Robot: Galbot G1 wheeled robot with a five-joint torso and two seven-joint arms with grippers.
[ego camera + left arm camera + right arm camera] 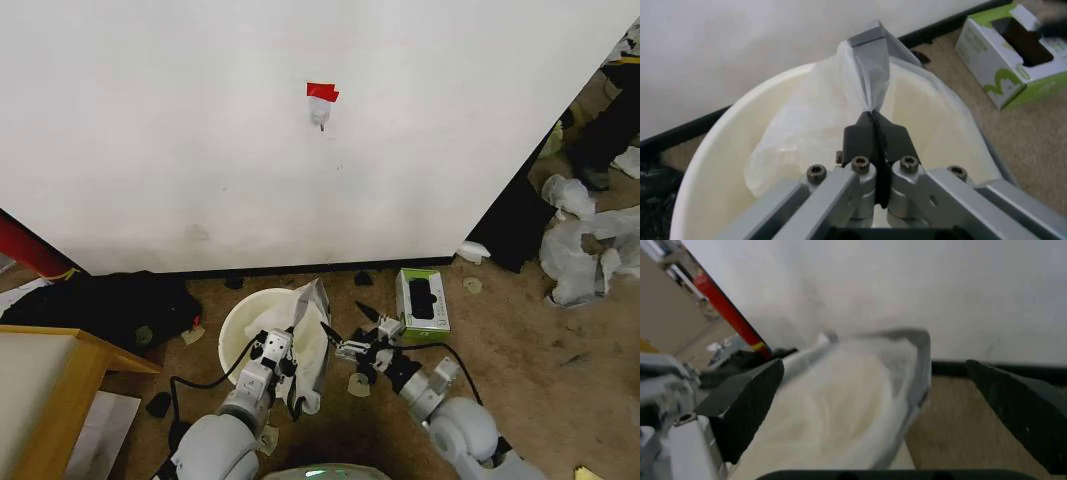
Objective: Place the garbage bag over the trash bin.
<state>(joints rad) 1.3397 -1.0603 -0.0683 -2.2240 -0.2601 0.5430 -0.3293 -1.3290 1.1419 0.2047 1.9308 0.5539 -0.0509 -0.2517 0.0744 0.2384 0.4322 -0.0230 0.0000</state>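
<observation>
Where the thin, wrinkled, translucent white plastic garbage bag (312,335) rises in a peak over the round cream-white plastic trash bin (240,325), part of its film sags inside the bin and part hangs down over the bin's rim on the side nearest the small green and white cardboard box (422,303). The left pincer (282,346) sits over the bin's opening, its black fingers pressed together on a fold of the bag, which stands up taut from them in the left wrist view (870,75). The right pincer (349,322) hovers just beside the bin, between it and the box, its two dark fingers (747,407) spread wide apart with the bag's edge between them, apart from both. The bin stands on brown floor (520,350) against a white wall (200,120).
</observation>
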